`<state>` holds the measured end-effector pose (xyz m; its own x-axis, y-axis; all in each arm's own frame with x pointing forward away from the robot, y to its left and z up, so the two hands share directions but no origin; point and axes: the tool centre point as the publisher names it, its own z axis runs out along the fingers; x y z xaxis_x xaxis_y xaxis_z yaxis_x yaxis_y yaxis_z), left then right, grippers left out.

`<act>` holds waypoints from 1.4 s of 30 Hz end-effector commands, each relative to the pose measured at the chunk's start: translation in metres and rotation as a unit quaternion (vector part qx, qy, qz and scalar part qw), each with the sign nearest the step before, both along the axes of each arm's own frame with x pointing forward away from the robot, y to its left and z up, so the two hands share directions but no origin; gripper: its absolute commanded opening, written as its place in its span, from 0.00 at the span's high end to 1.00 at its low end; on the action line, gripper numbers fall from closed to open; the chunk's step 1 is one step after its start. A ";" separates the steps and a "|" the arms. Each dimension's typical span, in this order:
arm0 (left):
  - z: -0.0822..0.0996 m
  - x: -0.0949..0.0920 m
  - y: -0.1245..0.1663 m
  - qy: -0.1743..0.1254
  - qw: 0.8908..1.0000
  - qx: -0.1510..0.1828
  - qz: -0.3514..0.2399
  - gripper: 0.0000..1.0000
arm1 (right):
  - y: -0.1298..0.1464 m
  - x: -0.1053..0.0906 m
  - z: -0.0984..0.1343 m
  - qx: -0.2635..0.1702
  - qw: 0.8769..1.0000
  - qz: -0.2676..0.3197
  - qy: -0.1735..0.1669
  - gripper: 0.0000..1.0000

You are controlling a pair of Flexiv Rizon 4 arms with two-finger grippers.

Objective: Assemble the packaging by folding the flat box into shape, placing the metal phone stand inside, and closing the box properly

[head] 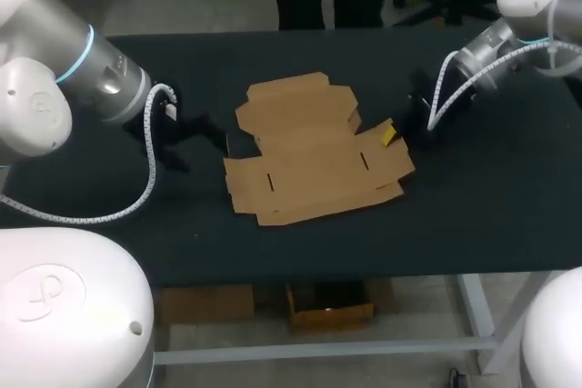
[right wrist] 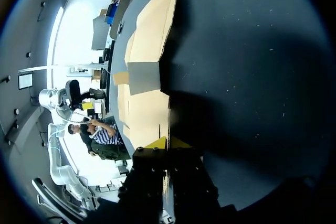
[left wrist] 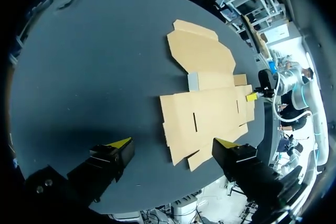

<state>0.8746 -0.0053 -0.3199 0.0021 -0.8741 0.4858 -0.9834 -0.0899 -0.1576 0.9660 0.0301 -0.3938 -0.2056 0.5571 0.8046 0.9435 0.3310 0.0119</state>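
so the right gripper point(head: 389, 134) pinches the flat box point(head: 309, 156) at its 3 o'clock edge, left gripper point(left wrist: 173, 143) gaping wide off at 9 o'clock.

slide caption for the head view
Flat cardboard box unfolded on black table, right gripper at its edge, left gripper open beside it

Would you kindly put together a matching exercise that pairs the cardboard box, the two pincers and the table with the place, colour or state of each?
Things:
1. flat box
2. left pincer
3. right pincer
4. table

Descriptions:
A. black surface
B. open, apart from the cardboard
C. at the cardboard's edge
D. unfolded, lying flat

Pairs: 1-D, 2-B, 3-C, 4-A
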 end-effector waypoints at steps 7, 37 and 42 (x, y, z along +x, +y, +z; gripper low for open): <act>0.000 -0.001 0.000 0.001 1.000 0.001 -0.001 0.00 | -0.003 -0.016 -0.004 0.026 0.994 -0.091 -0.054 1.00; -0.002 -0.004 -0.001 0.001 1.000 -0.002 -0.004 0.00 | 0.002 -0.037 -0.001 0.060 0.996 -0.060 -0.021 1.00; -0.002 -0.005 -0.002 0.000 1.000 -0.002 -0.004 0.00 | 0.001 -0.044 -0.003 0.064 0.996 -0.058 -0.020 1.00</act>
<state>0.8709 -0.0072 -0.3220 -0.0044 -0.8713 0.4907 -0.9847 -0.0817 -0.1540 0.9240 0.0337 -0.3947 -0.1777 0.4810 0.8585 0.9735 0.2138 0.0817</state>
